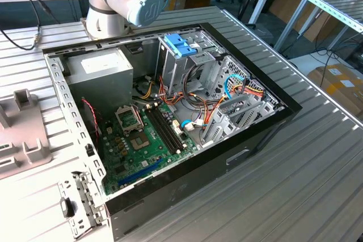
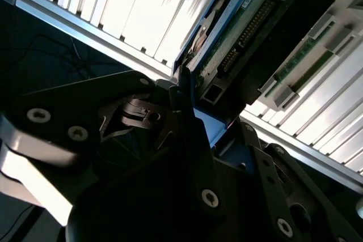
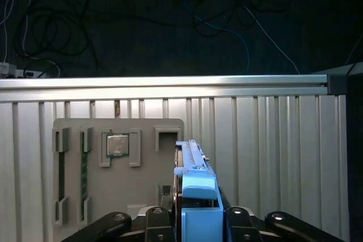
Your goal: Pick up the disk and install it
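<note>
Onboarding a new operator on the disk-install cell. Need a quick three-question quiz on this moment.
1. True or false: the gripper is open and empty.
2. In the first wrist view, the grey tray below the arm holds: A) a processor chip B) a fan C) a screwdriver.
3. Fill in: the disk has ____ side rails.
Key: 1 false, it is shut on the disk. 2 A. 3 blue.

We see an open computer case (image 1: 249, 154) on the ribbed worktop (image 1: 317, 196). Inside the case sit a green motherboard (image 1: 142, 151) and a grey power supply (image 1: 105, 72), and beside the case lies a grey parts tray (image 1: 22, 140).
</note>
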